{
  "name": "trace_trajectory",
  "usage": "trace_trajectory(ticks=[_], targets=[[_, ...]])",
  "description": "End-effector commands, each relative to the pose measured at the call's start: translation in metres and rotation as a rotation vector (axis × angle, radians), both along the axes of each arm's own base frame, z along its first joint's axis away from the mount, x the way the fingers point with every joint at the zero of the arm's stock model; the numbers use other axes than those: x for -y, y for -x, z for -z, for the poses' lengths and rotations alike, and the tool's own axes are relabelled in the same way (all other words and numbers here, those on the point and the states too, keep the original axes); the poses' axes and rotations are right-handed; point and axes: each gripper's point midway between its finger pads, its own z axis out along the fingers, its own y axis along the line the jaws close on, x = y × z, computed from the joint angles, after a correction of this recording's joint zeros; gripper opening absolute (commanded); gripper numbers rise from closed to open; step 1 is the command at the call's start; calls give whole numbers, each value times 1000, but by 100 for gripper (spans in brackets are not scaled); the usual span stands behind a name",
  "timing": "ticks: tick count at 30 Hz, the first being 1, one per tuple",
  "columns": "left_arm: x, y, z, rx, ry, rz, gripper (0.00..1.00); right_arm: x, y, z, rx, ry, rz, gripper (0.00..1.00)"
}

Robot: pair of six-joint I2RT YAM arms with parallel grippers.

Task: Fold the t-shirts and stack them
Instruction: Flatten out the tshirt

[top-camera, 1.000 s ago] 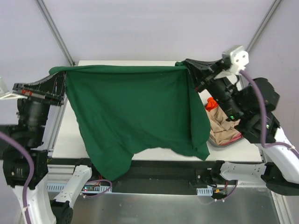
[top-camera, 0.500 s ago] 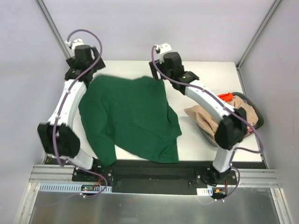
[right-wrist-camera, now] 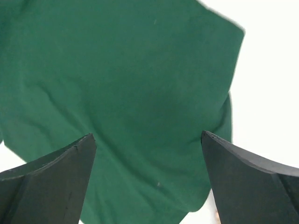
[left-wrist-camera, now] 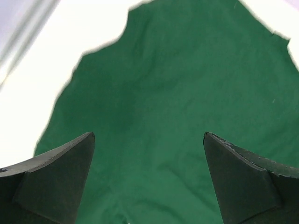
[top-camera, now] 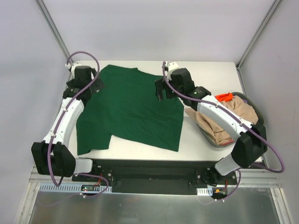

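The dark green t-shirt [top-camera: 133,109] lies spread on the white table [top-camera: 210,74], with one part reaching the near left edge. My left gripper [top-camera: 92,87] hovers open over its far left edge, with only green cloth [left-wrist-camera: 177,93] showing below the left gripper [left-wrist-camera: 148,135]. Over the shirt's far right part my right gripper [top-camera: 161,91] also stands open, nothing between its fingers; the right wrist view shows the right gripper [right-wrist-camera: 147,135] above green cloth [right-wrist-camera: 117,79]. A beige t-shirt [top-camera: 224,123] and an orange t-shirt [top-camera: 225,97] are heaped at the right.
A dark round basket [top-camera: 259,122] at the table's right edge holds the beige and orange cloth, and beige cloth spills over its rim onto the table. Metal frame posts [top-camera: 53,30] rise at the far corners.
A second ago both grippers held the green t-shirt stretched up in the air. They have let go and opened, and the shirt now lies flatter on the table.
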Motion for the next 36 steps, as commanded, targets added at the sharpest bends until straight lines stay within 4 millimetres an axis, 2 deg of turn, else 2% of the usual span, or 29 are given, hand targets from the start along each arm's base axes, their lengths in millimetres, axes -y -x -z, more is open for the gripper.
trace_trajectory(ticks=[1,4,6,8,10,12,18,20,25,29,31,36], targets=[[20,36,61,-128,146,15,99,-13,31,53,-165,-46,-57,96],[28,54,86,-183,196,22,99,-10,37,82,-228,-6,-51,96],[27,65,103,-218,209,-4,99,-5,33,97,-246,35,-16,96],[25,71,120,-265,201,-18,99,12,16,103,-233,90,94,96],[25,78,139,-323,201,-28,99,24,7,107,-299,83,198,96],[24,88,156,-368,215,-63,99,31,-2,108,-348,68,232,96],[14,113,197,-490,203,-186,99,51,-54,122,-360,55,333,99],[12,124,206,-544,208,-212,99,55,-64,130,-380,68,353,94],[10,162,221,-675,214,-294,99,59,-85,145,-399,97,371,88],[7,201,229,-749,215,-378,99,58,-93,155,-428,99,359,83],[7,212,225,-768,214,-404,99,54,-97,160,-440,96,343,82],[19,219,213,-691,302,-384,99,51,-96,180,-488,113,340,76]])
